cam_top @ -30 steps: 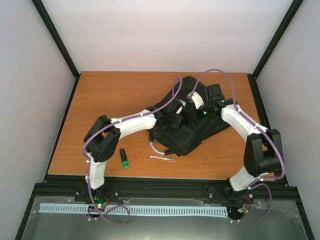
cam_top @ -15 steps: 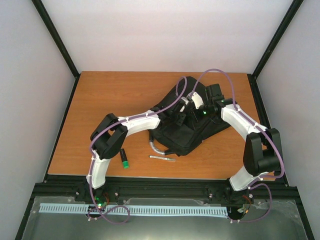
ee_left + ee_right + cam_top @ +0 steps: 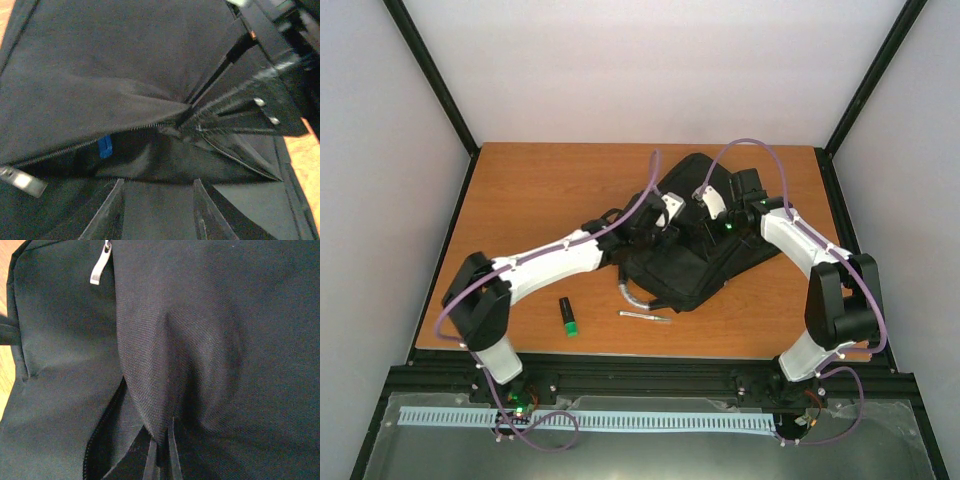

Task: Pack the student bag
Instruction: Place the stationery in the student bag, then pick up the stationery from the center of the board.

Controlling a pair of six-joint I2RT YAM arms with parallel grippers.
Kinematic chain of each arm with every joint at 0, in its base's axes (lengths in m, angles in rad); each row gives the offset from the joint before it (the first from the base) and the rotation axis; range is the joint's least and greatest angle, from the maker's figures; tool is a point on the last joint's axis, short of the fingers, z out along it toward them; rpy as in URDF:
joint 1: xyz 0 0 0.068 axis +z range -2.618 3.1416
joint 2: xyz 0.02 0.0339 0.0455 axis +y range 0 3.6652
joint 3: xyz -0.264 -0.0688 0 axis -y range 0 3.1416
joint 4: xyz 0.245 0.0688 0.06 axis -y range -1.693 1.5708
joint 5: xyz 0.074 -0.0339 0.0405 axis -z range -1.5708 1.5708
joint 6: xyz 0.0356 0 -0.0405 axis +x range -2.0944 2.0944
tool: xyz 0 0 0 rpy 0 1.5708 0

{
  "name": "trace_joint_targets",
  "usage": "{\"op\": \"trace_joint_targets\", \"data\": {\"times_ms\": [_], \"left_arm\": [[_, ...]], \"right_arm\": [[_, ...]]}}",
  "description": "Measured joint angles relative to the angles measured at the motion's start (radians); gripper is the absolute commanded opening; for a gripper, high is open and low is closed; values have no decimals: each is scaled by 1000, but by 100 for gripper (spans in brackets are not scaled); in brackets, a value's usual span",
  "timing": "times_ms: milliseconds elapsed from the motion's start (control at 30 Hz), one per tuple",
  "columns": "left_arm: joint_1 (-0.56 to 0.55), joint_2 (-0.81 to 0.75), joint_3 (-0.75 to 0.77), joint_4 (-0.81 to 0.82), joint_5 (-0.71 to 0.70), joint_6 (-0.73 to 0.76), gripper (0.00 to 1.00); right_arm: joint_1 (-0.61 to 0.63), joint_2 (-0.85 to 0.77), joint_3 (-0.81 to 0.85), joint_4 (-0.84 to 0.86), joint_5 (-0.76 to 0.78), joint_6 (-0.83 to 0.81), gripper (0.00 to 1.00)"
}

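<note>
Left gripper (image 3: 157,182) moved up, agape over my large black fabric student bag (image 3: 692,268) | right gripper (image 3: 161,442) pinches it | axis near-left to far-right | blue tag (image 3: 104,146) illegible

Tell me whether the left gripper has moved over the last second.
Yes: against the unmoved green-capped marker, the left gripper rose over the student bag.

walls (image 3: 650,70) – plain white | table (image 3: 540,190) – orange wood | frame posts (image 3: 430,75) – black
</note>
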Motion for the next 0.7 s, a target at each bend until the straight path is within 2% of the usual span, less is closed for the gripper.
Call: {"op": "trace_joint_targets", "data": {"times_ms": [433, 567, 700], "left_arm": [[-28, -325, -258, -146, -4, -23, 49], [-94, -380, -315, -201, -6, -40, 52], [-193, -386, -365, -247, -24, -45, 48]], "right_arm": [[0, 0, 0, 0, 0, 0, 3], [0, 0, 0, 0, 0, 0, 3], [0, 0, 0, 0, 0, 0, 3]]}}
